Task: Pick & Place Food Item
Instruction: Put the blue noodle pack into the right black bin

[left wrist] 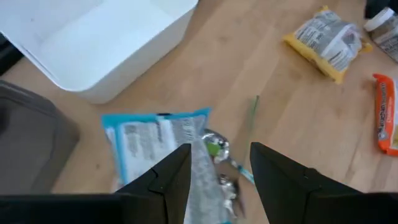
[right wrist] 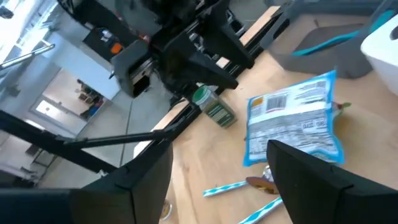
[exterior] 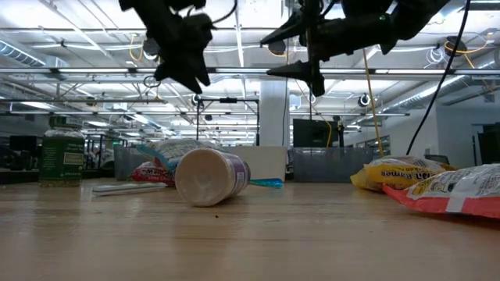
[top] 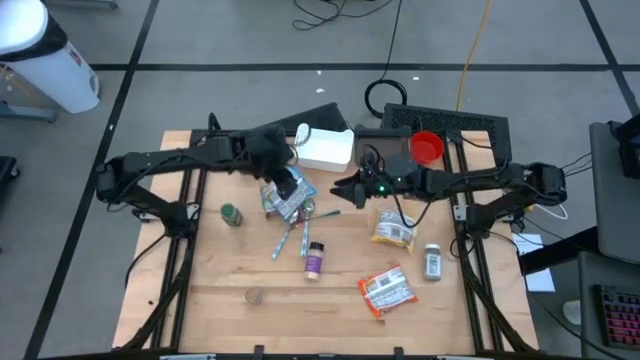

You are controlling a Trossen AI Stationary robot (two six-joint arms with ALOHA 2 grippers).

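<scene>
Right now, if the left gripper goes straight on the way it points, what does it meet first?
Probably the blue-edged silver snack bag lying on the wooden table; the left gripper hangs open above it, though depth is unclear.

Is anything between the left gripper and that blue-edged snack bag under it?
Nothing visible. The left gripper hangs open over the blue-edged snack bag, with only air between. The white bin sits just beyond the bag with bare table between. The right gripper hovers open beside the bag, not over it.
</scene>
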